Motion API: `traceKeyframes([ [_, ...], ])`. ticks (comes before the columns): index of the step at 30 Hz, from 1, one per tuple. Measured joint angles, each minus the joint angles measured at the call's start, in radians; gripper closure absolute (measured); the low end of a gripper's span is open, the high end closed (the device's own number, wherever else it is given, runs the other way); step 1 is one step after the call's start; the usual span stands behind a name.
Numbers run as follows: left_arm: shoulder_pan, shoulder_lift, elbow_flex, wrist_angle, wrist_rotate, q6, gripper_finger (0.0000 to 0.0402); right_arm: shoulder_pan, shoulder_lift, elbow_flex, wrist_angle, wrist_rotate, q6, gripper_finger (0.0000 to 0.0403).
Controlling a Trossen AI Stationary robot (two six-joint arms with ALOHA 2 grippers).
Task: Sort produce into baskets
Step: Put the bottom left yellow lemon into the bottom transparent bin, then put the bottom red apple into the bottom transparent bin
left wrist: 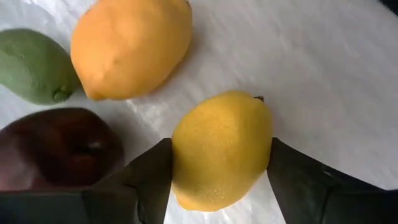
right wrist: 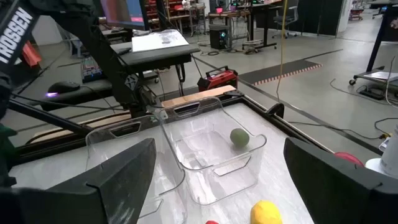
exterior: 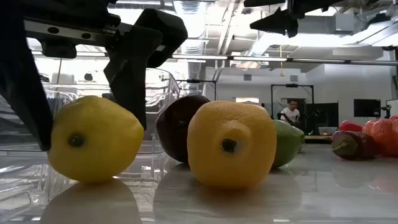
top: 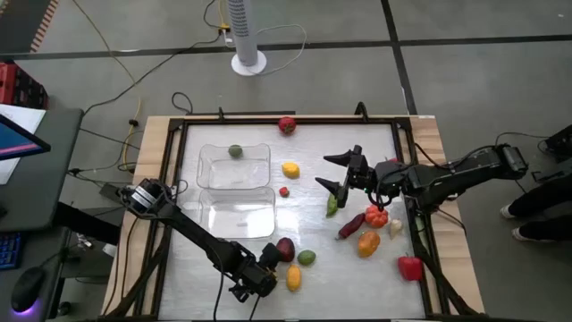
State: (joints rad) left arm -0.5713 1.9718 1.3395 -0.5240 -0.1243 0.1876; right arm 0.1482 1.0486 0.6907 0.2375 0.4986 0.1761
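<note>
The left arm is reaching along the near side of the table, its left gripper lowered to the tabletop and its two fingers sitting on either side of a yellow lemon. The pads appear to be touching the lemon's sides, though it is hard to tell whether they are squeezing it or only framing it; the lemon is resting on the table.

Just beyond the fingertips, a second, more orange lemon is lying apart from the held one. Beside it are a dark purple fruit and a green lime, the three crowded together, leaving little room on that side of the gripper. The opposite side is showing bare white tabletop.

Farther off, two clear baskets are standing side by side, the far one holding a small green fruit.

The right arm is stretching in from the table's right edge, its right gripper hovering with fingers spread wide and holding nothing. Just beside it, a cluster of red and orange produce is lying on the table.
</note>
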Motion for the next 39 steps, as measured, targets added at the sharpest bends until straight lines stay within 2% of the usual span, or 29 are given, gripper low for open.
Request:
traceKeyframes([
  [8,0.000,-0.050,0.104,-0.249,-0.090,-0.035,0.0205,0.000,0.000,0.000,0.001,0.000,0.000,0.0024],
  [17,-0.019,-0.268,0.111,-0.342,-0.209,-0.153,0.0206,0.000,0.000,0.000,-0.002,0.000,-0.001,0.0024],
  [21,-0.021,-0.393,0.061,-0.356,-0.350,-0.228,0.0205,0.000,0.000,0.000,-0.001,0.000,0.000,0.0024],
  [25,0.023,-0.492,-0.057,-0.350,-0.483,-0.350,0.0187,0.000,0.000,0.000,0.002,0.000,0.000,0.0024],
  [32,0.116,-0.570,-0.230,-0.336,-0.476,-0.423,0.0141,0.000,0.000,0.000,0.002,0.000,-0.001,0.0024],
  [39,0.158,-0.574,-0.235,-0.304,-0.430,-0.417,0.0095,0.000,0.000,0.000,0.002,0.000,-0.002,0.0024],
])
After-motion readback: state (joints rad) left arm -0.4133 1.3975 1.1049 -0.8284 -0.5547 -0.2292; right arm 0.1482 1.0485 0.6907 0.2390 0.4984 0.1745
